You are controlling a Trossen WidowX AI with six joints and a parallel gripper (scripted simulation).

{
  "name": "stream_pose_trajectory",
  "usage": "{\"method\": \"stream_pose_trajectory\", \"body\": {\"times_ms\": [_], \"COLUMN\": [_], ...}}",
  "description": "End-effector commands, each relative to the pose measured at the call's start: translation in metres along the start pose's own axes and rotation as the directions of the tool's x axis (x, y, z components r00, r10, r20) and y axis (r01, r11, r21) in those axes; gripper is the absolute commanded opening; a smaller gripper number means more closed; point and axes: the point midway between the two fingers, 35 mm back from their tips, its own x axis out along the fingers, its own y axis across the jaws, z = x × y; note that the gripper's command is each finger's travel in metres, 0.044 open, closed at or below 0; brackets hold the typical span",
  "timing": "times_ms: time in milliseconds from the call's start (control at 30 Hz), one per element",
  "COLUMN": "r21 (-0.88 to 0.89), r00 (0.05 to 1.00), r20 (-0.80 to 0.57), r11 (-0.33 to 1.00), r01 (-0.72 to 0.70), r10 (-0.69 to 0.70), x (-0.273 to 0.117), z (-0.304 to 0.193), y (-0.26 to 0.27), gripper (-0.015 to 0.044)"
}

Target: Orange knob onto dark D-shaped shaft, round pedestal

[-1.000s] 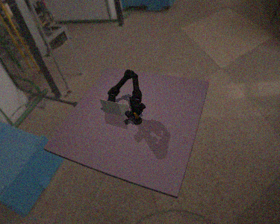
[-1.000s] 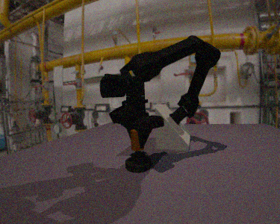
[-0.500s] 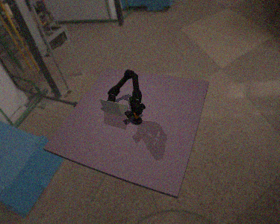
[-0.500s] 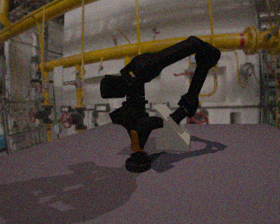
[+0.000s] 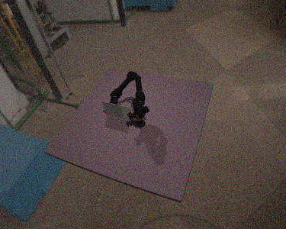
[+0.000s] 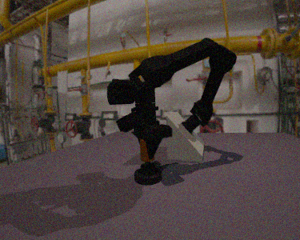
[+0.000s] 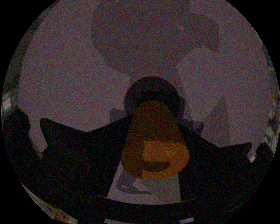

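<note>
Orange knob held upright over the dark pedestal

The tall, rounded orange knob [image 5: 139, 118] [image 6: 144, 150] [image 7: 155, 145] stood upright between the black jaws, which were pinching it. It was directly above or at the top of the low, round, black pedestal [image 6: 148, 177] [image 7: 150, 87]; whether it touched the shaft could not be told, since the dark parts merged there. The alignment of the flat sides could not be told either.

The black jointed arm [image 5: 132, 76] [image 6: 207, 48] arched up and over from its foot, bringing the jaws down to the knob. Near the pedestal, a pale grey slanted panel [image 5: 117, 111] [image 6: 183, 144] stood on the mauve square table [image 5: 173, 156] [image 6: 230, 196] [image 7: 65, 75], where the arm cast a broad shadow [image 5: 155, 145] [image 6: 82, 204] [image 7: 145, 30].

Beyond the table lay brownish floor [image 5: 234, 145] and, past one corner, a flat blue surface [image 5: 17, 168]. Behind the arm ran a thick yellow pipe [image 6: 110, 59] before a large whitish wall [image 6: 190, 16].
</note>
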Motion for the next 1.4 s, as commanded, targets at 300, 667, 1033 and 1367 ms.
{"method": "stream_pose_trajectory", "body": {"times_ms": [300,667,1033,1367], "r21": [0.064,0.064,0.187,0.27], "r00": [1.0,1.0,1.0,1.0], "r20": [0.004,0.004,0.004,0.004], "r11": [0.998,0.998,0.982,0.963], "r01": [-0.002,-0.002,-0.002,-0.003], "r10": [0.002,0.002,0.002,0.002], "x": [0.0032,0.0028,-0.0021,0.0018], "z": [0.0009,0.0006,0.0003,0.0005], "y": [-0.0016,-0.0011,0.0001,-0.0019], "gripper": [0.0,0.0,0.0,0.0]}}
